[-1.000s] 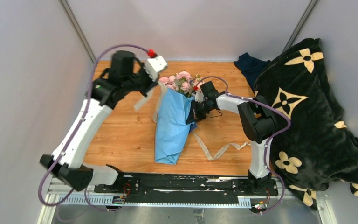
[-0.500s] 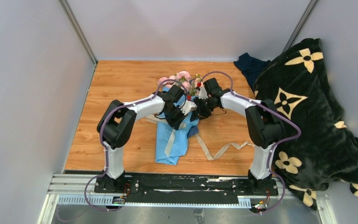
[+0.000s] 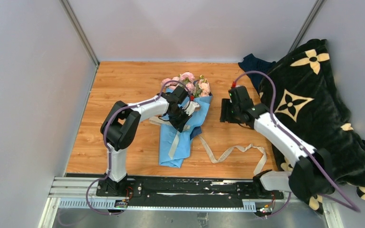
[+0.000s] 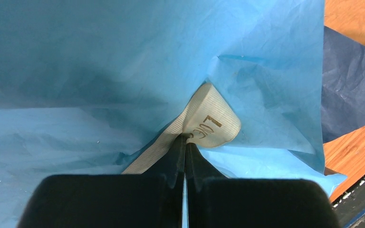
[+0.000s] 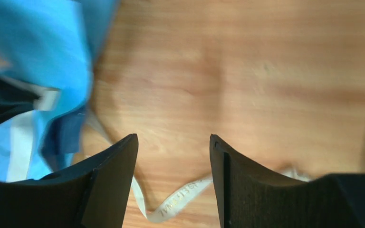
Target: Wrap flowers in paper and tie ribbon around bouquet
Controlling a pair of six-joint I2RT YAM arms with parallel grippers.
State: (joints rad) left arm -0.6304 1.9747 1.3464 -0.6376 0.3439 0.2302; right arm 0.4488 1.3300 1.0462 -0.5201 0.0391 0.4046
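The left arm (image 3: 142, 108) reaches in from its base with the elbow bent out to the left, its wrist over the upper part of the bouquet (image 3: 178, 126). The left jaws are closed tight on a fold of the ribbon (image 4: 209, 126), pinched right against the light blue paper (image 4: 123, 57). The right arm (image 3: 275, 135) stretches up and leftward from its base, with its wrist to the right of the bouquet and apart from it. The right jaws stand well open with nothing between them, hanging above bare wood where a stretch of ribbon lies.

The surface (image 3: 123, 85) is orange-brown wood grain, closed in by plain grey walls. A black blanket (image 3: 323, 109) with cream flower shapes is heaped along its right side, a dark navy cloth (image 3: 254, 64) beside it at the far corner.

The bouquet lies in the middle of the surface, with the pale pink flowers (image 3: 187, 80) and green leaves at its far end and the paper cone narrowing toward the near edge. A darker blue face shows at one fold. The cream ribbon crosses the cone and trails off in loose loops to the right.
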